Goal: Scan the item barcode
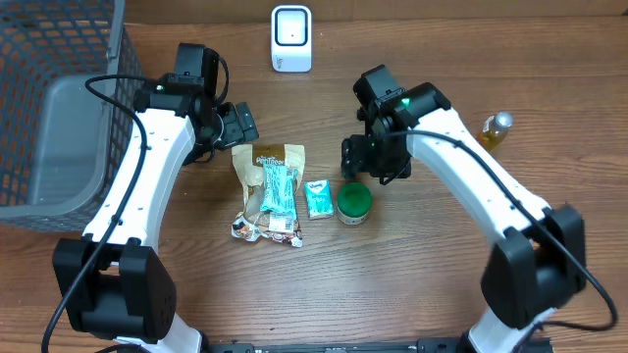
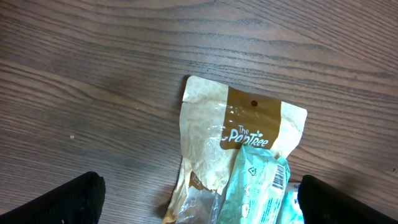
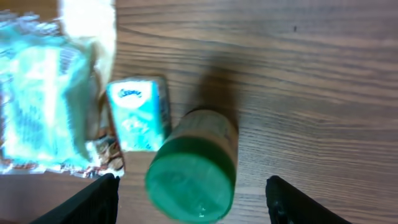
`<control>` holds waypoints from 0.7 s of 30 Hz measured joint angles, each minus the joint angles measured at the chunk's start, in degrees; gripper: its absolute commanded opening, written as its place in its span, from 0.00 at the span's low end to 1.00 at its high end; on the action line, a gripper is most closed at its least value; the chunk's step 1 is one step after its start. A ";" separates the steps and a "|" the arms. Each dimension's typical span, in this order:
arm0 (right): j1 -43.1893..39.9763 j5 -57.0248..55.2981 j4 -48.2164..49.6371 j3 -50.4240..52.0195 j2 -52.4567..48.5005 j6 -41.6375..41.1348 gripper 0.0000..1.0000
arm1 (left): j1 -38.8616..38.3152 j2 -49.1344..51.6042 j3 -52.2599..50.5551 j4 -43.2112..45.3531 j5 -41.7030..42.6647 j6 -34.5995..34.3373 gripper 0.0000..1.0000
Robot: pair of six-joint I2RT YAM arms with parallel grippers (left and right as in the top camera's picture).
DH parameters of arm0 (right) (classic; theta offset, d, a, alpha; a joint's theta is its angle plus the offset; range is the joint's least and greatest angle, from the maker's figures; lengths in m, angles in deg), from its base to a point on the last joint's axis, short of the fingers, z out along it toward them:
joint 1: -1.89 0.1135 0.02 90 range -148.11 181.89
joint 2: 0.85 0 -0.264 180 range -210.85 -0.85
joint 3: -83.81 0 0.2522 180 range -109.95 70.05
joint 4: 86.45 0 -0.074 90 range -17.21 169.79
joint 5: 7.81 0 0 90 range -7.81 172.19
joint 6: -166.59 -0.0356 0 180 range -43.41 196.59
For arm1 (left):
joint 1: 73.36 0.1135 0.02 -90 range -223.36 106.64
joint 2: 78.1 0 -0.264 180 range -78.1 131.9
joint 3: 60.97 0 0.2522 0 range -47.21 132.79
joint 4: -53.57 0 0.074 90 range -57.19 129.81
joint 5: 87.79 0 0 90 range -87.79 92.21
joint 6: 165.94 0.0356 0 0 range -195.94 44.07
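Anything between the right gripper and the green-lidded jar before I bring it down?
Nothing visible. The right gripper is open, the green-lidded jar uncovered below it; the tissue pack lies beside the jar, not over it.

The right wrist view is blurred throughout, so print on the tissue pack (image 3: 138,115) and the green-lidded jar (image 3: 196,168) cannot be read. In the left wrist view the bottom edge cuts off the brown pouch (image 2: 211,137) and the teal packet (image 2: 255,186) lying over it. From overhead, the basket (image 1: 59,118) runs past the left edge.
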 measured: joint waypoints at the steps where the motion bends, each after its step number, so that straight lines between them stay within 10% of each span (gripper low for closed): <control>1: 1.11 -0.74 -0.13 -0.26 1.03 0.46 0.73 | 0.00 0.00 0.00 0.00 0.00 0.00 1.00; 13: 11.43 -13.11 -0.22 -0.39 2.01 1.84 1.00 | 0.00 0.00 0.00 0.00 0.00 0.00 1.00; 21: 10.69 -14.99 -0.11 0.04 2.01 1.57 1.00 | 0.00 0.00 0.00 0.00 0.00 0.00 1.00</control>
